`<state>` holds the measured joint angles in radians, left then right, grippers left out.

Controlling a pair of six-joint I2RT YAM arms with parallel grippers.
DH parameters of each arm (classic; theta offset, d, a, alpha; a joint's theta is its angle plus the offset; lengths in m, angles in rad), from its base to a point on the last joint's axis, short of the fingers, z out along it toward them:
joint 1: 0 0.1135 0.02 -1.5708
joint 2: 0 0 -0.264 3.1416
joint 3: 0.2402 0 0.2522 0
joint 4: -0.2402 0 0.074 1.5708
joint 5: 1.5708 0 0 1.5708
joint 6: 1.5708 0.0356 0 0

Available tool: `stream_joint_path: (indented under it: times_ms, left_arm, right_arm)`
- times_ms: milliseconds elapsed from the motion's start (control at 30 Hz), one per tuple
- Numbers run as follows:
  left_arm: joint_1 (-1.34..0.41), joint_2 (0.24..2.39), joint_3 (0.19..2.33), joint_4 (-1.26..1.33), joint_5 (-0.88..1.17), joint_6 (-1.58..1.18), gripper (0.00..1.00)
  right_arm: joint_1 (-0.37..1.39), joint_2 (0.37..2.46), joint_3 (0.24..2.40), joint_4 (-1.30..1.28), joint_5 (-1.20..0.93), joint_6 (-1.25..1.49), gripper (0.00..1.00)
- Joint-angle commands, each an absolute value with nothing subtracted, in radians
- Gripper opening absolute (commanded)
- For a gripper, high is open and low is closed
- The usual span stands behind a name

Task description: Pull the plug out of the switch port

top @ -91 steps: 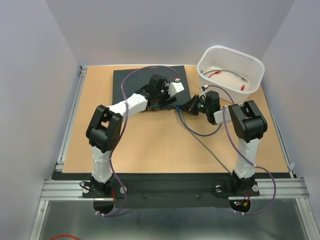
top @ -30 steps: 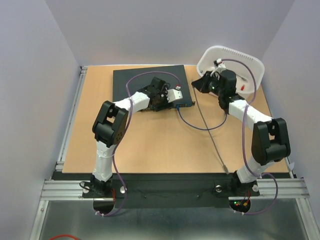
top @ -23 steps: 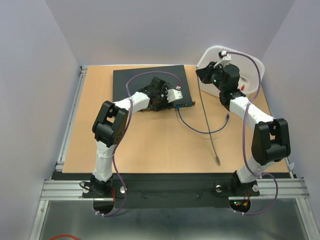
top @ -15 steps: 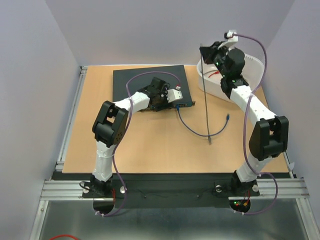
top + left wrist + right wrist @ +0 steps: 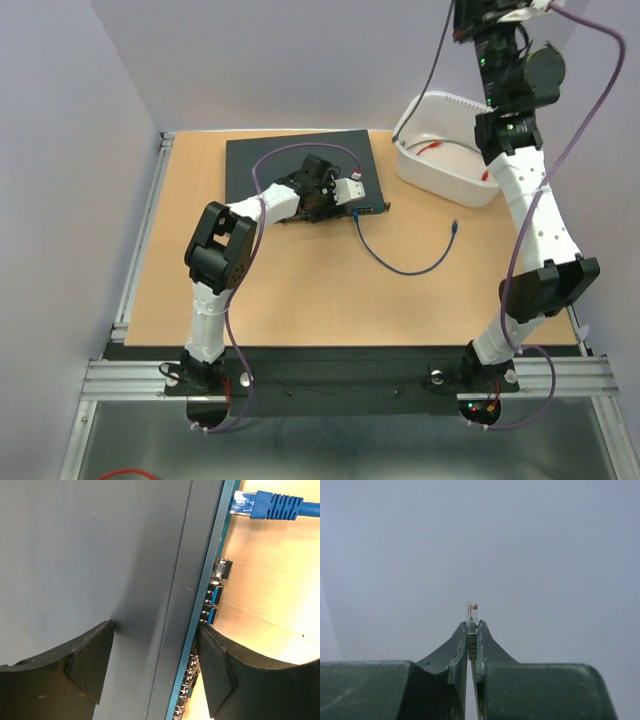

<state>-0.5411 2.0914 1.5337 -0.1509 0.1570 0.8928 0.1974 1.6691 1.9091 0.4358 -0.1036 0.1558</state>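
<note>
My arms (image 5: 215, 300): white links, black joint housings, purple cables (image 5: 300, 147) looped alongside. Black wedge-shaped fingers (image 5: 90, 665). Red/green LEDs (image 5: 478, 408) at right base.

No readable text, labels, brands or numbers, switch (image 5: 100, 555) casing plain where visible

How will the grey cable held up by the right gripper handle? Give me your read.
Probably floppy: the grey cable hangs limp below the right gripper. Likely light, since a fingertip pinch on its plug carries it. It may swing or slip, as only the plug's base is clamped.
</note>
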Motion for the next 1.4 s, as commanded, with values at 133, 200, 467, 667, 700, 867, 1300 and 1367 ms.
stream_joint_path:
  times_ms: [133,200,467,667,700,867,1300,1367]
  left_arm:
    - [-0.508,2.068,1.536,-0.077,0.094,0.908,0.75]
    - [-0.508,2.069,1.531,-0.077,0.089,0.910,0.75]
    - [-0.508,2.059,1.517,-0.078,0.084,0.905,0.75]
    - [-0.508,2.056,1.516,-0.078,0.071,0.905,0.75]
    - [-0.508,2.054,1.516,-0.078,0.072,0.907,0.75]
    - [-0.508,2.052,1.525,-0.080,0.067,0.905,0.77]
    - [-0.509,2.043,1.513,-0.089,0.066,0.900,0.78]
    - [-0.508,2.040,1.511,-0.091,0.060,0.899,0.78]
  right_arm:
    - [0.108,1.900,2.325,0.621,-0.095,-0.109,0.01]
    - [0.071,1.963,2.397,0.657,-0.095,-0.201,0.00]
    - [0.011,2.060,2.172,0.615,-0.083,-0.605,0.00]
    - [0.021,1.974,1.925,0.421,-0.124,-0.672,0.00]
    - [0.021,1.977,1.930,0.375,-0.121,-0.655,0.00]
    - [0.021,1.967,1.965,0.200,0.130,-0.588,0.90]
    - [-0.041,2.066,2.330,-0.573,-0.037,-0.132,1.00]
    - [-0.113,2.097,2.370,-0.594,-0.141,0.034,1.00]
